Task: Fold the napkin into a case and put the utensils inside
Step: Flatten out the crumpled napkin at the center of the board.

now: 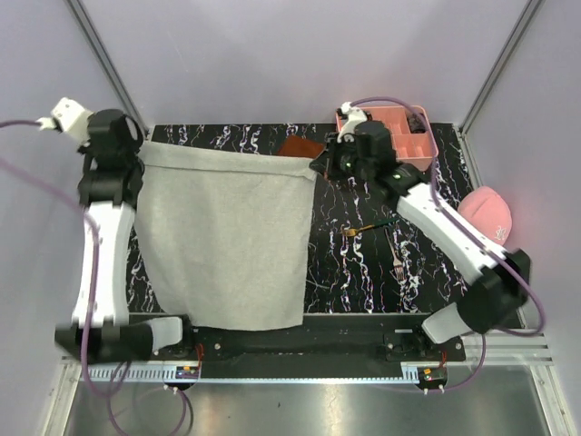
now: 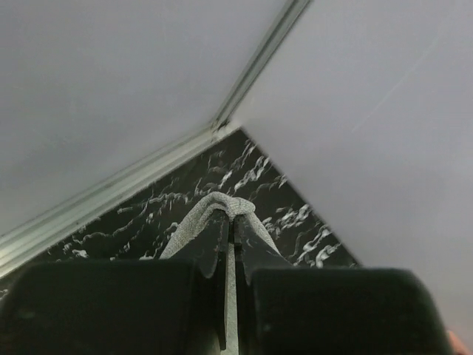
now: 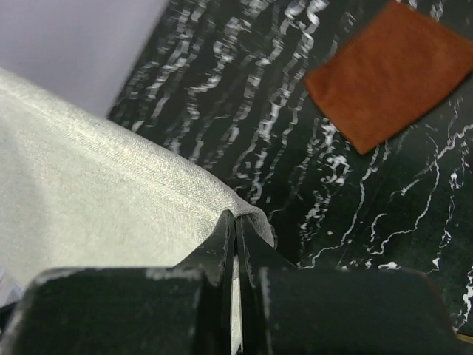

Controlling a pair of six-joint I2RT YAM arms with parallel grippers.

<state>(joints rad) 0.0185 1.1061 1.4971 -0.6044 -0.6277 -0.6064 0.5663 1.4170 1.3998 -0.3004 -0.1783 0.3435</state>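
Two claws each pinch one far corner of the single grey napkin (image 1: 222, 241), the left claw (image 2: 230, 218) at the desk's (image 1: 354, 272) far left corner and the right claw (image 3: 235, 218) midway along the far edge. Two utensils, one fork (image 1: 397, 254) and one dark piece (image 1: 368, 229) with a gold end, lie right of the napkin. One brown cloth (image 1: 301, 146) and one pink tray (image 1: 434, 145) sit at the far edge, and one pink cap (image 1: 488, 213) lies past the right edge.

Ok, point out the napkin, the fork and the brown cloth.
napkin (image 1: 222, 241), top view, middle of the fabric.
fork (image 1: 394, 252), top view, on its shaft.
brown cloth (image 3: 388, 74), right wrist view, its centre.
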